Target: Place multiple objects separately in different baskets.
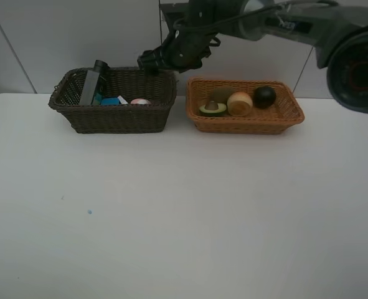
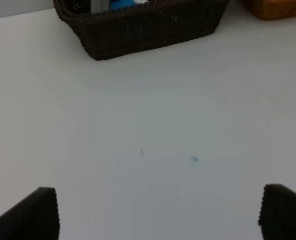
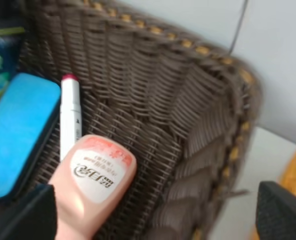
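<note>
The right hand (image 1: 152, 62) hung over the back right corner of the deep, dark brown woven basket (image 1: 118, 118), its fingers spread wide and holding nothing, with the pink plastic bottle (image 3: 95, 182) lying directly beneath it on the basket floor. That bottle lay on its side, its long axis running alongside the slim white marker with the dark pink cap (image 3: 70, 115) and the flat blue eraser block (image 3: 17, 132) next to it; a dark green pump bottle (image 1: 91, 84) leaned at the far left end. The shallow, light orange wicker basket (image 1: 246, 121) just beside it held the halved avocado (image 1: 213, 108), brown kiwi (image 1: 221, 94), orange bun (image 1: 240, 103) and dark mangosteen (image 1: 264, 96). The left hand (image 2: 158, 215) hovered spread and empty above the bare white counter (image 1: 171, 218), well away. I judged the sorting complete.
</note>
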